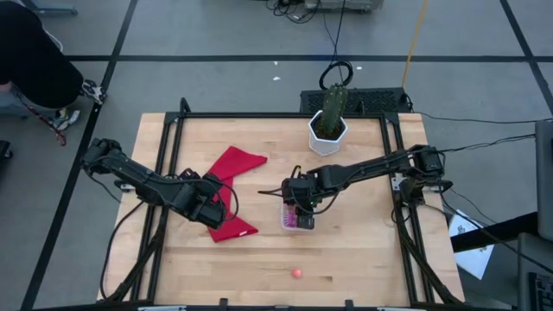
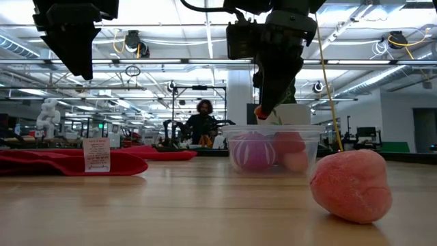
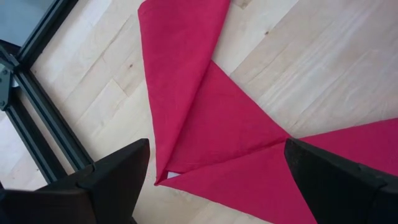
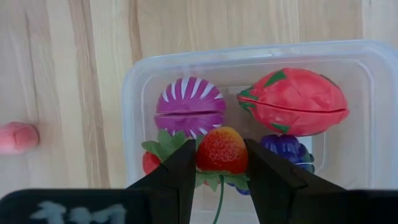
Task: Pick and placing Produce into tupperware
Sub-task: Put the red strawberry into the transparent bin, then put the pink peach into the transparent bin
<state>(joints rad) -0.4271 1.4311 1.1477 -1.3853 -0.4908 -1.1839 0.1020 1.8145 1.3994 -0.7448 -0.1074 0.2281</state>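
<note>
The clear tupperware point(image 1: 296, 218) point(image 4: 155, 68) sits on the wooden table. It holds a purple-and-white striped piece point(image 4: 189, 109), a red piece with green tips point(image 4: 292, 102), a purple piece point(image 4: 286, 149) and a small red piece point(image 4: 149, 163). My right gripper point(image 4: 222, 155) point(image 1: 298, 203) hangs over the container, shut on a red-orange strawberry-like piece. A pink piece point(image 1: 296, 274) point(image 2: 351, 184) lies alone near the table's near edge. My left gripper point(image 3: 217, 174) point(image 1: 207, 206) is open above the red cloth. My right gripper pinches the red-orange strawberry-like piece point(image 4: 222, 148) between its two fingers, one on each side of its body. The fingers point down from above. The piece is lifted clear, just over the container's open top point(image 2: 260, 111), with its green leaves below it.
A red cloth point(image 1: 232, 190) lies folded left of the container. A white hexagonal pot with a green cactus-like plant point(image 1: 328, 130) stands at the far edge. Black frame rails border the table. A person point(image 2: 203, 126) is in the room beyond; another person point(image 1: 34, 60) is off the far-left corner.
</note>
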